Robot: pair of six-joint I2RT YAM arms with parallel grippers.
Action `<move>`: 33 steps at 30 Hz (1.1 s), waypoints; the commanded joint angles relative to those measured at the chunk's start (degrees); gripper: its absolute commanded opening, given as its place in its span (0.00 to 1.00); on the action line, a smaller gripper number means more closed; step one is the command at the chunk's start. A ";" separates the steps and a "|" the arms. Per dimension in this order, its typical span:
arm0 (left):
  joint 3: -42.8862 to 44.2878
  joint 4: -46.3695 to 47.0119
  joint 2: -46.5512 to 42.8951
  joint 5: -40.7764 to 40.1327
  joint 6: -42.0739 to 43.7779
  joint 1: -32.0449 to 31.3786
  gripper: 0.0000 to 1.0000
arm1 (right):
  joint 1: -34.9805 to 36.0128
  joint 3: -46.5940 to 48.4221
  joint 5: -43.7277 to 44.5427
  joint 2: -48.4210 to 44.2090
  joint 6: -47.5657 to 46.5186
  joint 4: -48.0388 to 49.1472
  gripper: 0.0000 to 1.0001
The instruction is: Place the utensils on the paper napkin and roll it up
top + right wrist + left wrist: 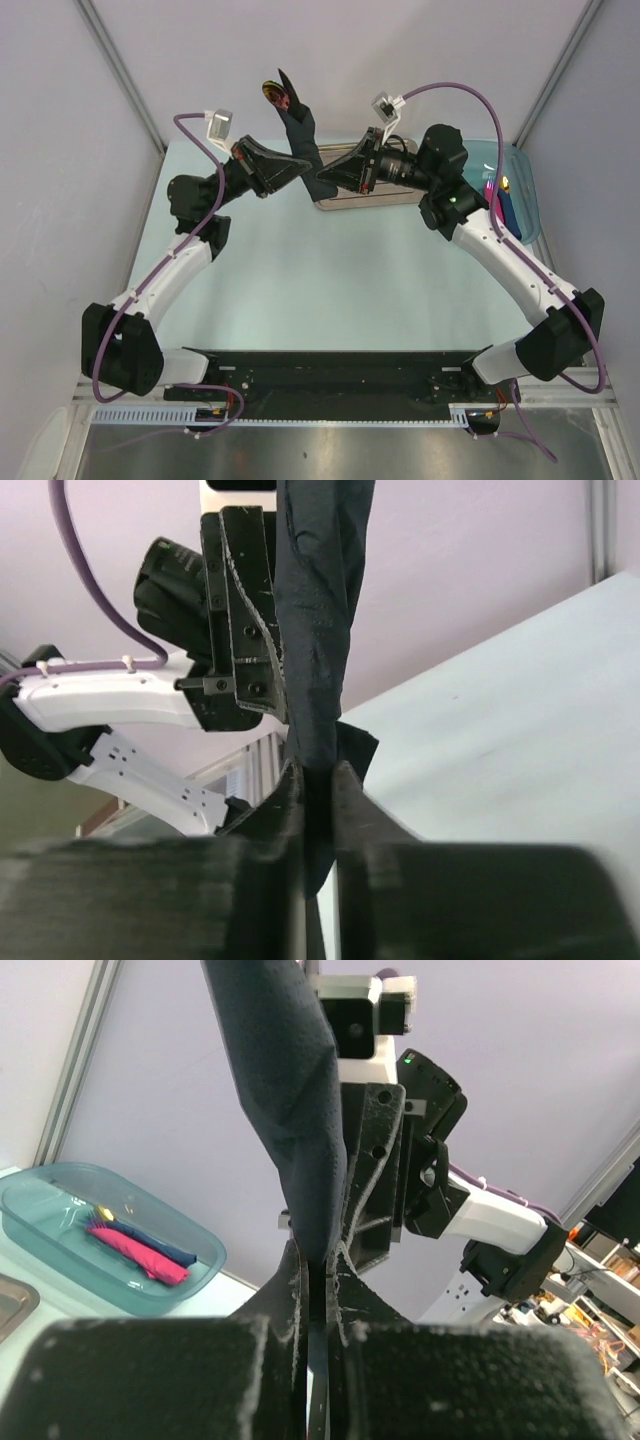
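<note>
Holding the paper napkin (299,135) up in the air with both pincers, over the far part of the table (300,285) and just in front of the steel tray (350,204). Bunched into a dark, narrow roll, standing nearly upright with its top leaning a little to the left. Clamped low down from the left by the left gripper (295,166), drawn in almost completely on the black paper; from its own wrist camera, nothing but a thin fold of napkin between the fuzzy fingers (275,1305), with the rest of the roll rising and widening above them. Clamped from the other side, slightly lower, by the right gripper (319,181), narrowed to a slim slot with the napkin's bottom edge pinched between its fingers (352,810) and a loose corner hanging beside them. Wrapped inside, judging by the shiny orange-red end of one of the utensils (272,95) poking out at the top; impossible to tell whether the dark tip beside it is the second piece or a corner of paper. Off at the right edge of the table, well apart from both pincers, a teal bin (60,1260) with a pink roll (140,1253) and a dark blue roll (170,1250) lying side by side in it.
</note>
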 commanded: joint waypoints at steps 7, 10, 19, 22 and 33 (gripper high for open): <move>1.11 3.69 -0.45 1.12 0.20 -0.01 0.00 | -0.13 4.22 0.84 -0.59 -0.80 0.27 0.50; 0.50 3.87 -0.36 1.56 0.12 0.07 0.00 | -0.48 5.80 1.73 0.12 -0.71 0.00 0.50; 0.06 5.10 -0.53 2.09 -0.41 -0.54 0.00 | -0.57 7.03 -0.20 1.96 -0.01 1.84 0.00; -0.29 5.01 -0.62 2.44 -0.41 -0.54 0.00 | -0.92 7.38 0.23 2.14 0.61 1.76 0.02; -1.44 5.71 -0.10 3.23 0.03 -0.98 0.00 | -1.10 10.37 1.55 3.72 1.75 2.11 0.58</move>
